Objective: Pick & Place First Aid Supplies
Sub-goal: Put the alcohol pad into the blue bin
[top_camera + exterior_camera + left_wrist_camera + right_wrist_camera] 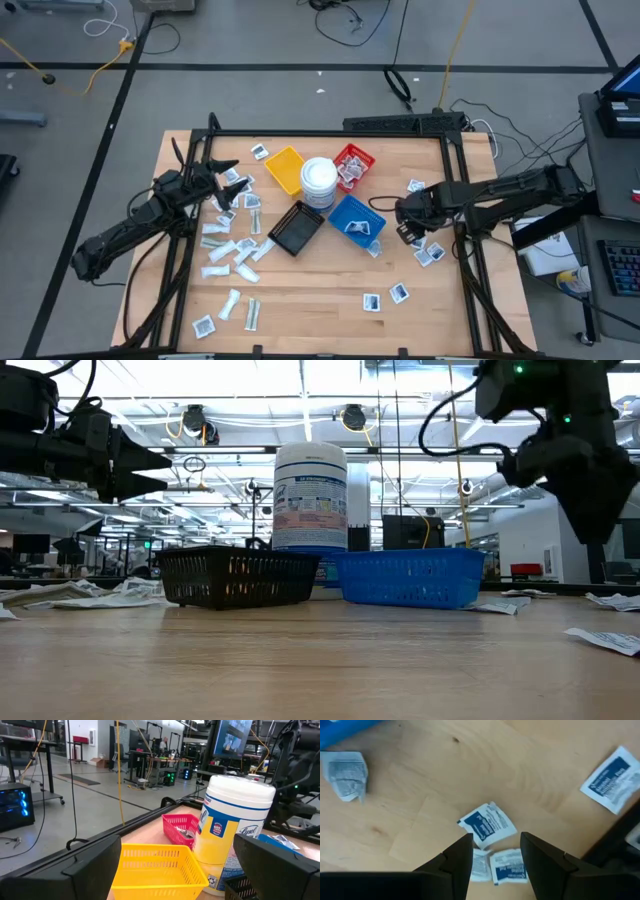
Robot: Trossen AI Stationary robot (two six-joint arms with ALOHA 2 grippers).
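The bench [330, 285] is pale wood, smooth and matt, with a faint plank grain. The yellow tray [150, 865], red tray [181, 827], blue tray [408, 577] and black tray [237, 575] look like moulded plastic mesh — slightly glossy. The white tub [232, 827] seems smooth plastic with a shiny printed label. The packets [486, 824] appear to be thin printed paper or foil, creased — hard to tell which. The right gripper [495, 857] has matt dark fingers, probably plastic.

Four trays [284, 168] being clustered around tub [319, 182] at table [320, 290] centre; packets [228, 251] being scattered left and right.
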